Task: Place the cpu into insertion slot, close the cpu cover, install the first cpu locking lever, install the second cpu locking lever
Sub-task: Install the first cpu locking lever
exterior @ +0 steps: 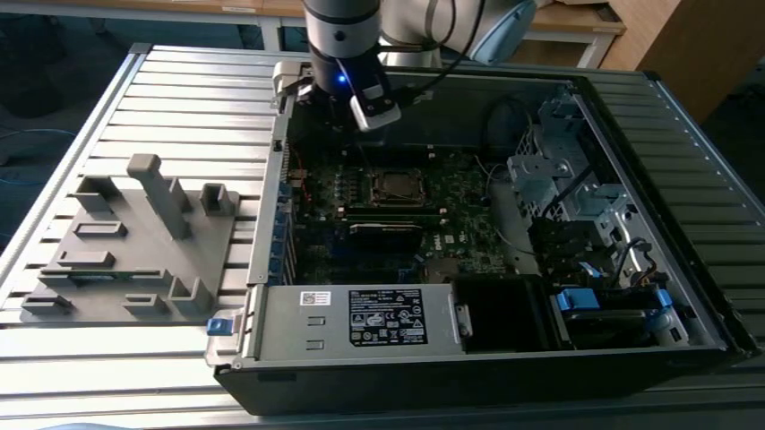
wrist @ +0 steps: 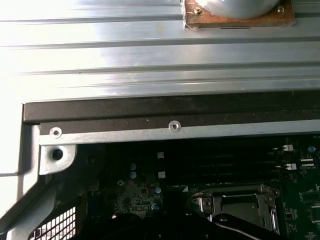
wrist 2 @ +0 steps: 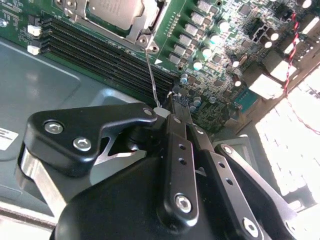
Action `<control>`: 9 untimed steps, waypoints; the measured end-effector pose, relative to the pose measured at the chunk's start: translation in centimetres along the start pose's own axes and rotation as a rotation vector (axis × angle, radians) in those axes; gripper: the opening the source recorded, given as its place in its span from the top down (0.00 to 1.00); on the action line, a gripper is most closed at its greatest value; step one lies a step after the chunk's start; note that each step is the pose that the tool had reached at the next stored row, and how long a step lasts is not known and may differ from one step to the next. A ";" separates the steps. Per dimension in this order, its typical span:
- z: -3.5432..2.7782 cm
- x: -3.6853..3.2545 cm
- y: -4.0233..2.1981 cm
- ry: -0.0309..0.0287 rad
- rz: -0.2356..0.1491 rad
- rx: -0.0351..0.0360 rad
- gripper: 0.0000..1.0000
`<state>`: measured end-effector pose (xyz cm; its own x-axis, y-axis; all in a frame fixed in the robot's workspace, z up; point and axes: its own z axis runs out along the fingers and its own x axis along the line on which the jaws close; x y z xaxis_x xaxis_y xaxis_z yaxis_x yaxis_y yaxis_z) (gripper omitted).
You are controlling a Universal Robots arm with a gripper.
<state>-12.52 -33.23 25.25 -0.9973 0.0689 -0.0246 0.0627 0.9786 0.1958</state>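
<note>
The cpu (wrist 2: 117, 9) lies in its socket on the green motherboard, its silver top showing through the window of the cpu cover (wrist 2: 144, 29), which lies flat over it. A thin wire locking lever (wrist 2: 151, 75) rises from the socket's corner to my gripper (wrist 2: 167, 109), whose black fingers have come together by the lever's free end. In the exterior view the gripper (exterior: 373, 116) hangs inside the open computer case, just beyond the socket (exterior: 392, 185). The first wrist view shows the cover (wrist: 207, 205) from the other side.
Black memory slots (wrist 2: 100, 50) run beside the socket. The case holds a power supply (exterior: 358, 313) at the front and a metal drive cage (exterior: 562, 179) on the exterior view's right. A grey parts fixture (exterior: 132, 242) stands on the slatted table on that view's left.
</note>
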 end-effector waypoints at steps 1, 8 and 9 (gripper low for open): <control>0.00 -0.07 0.00 0.0000 0.000 0.0000 0.89; 0.05 -0.80 0.05 -0.0001 0.000 0.0000 0.89; 0.05 -0.91 0.05 -0.0001 0.000 0.0000 0.89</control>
<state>-11.61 -33.23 25.23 -0.9973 0.0690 -0.0247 0.0628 0.9786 0.1959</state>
